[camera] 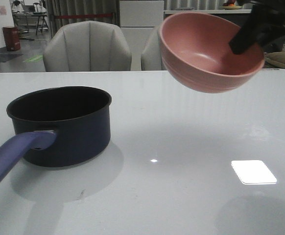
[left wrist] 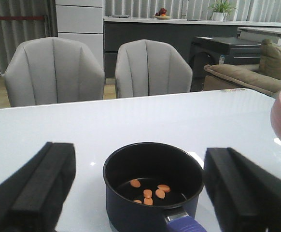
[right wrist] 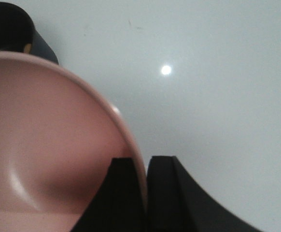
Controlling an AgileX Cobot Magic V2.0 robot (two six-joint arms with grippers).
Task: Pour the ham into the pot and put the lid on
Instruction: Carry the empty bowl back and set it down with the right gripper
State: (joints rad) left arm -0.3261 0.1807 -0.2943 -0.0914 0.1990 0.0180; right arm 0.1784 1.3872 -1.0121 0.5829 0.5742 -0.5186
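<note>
White glossy tabletop point(camera: 181, 196) with a couple of grey chairs behind it, pretty bare setup. Sitting on the left side is the dark navy round saucepan with the long purple-blue handle point(camera: 59, 125), and in the left wrist view you can see the small orange-pink ham slices point(left wrist: 150, 190) lying on its bottom, so the pour looks done to me. The right gripper point(right wrist: 145, 193) is clamped on the rim of the round pink bowl point(camera: 208, 51), one finger inside and one outside, holding it up in the air, tipped away from the pot and looking empty. The left gripper point(left wrist: 140, 193) hangs just in front of the pot with its jaws spread wide, holding nothing. What's left: put the bowl down and get the lid on. No lid shows in any view.
</note>
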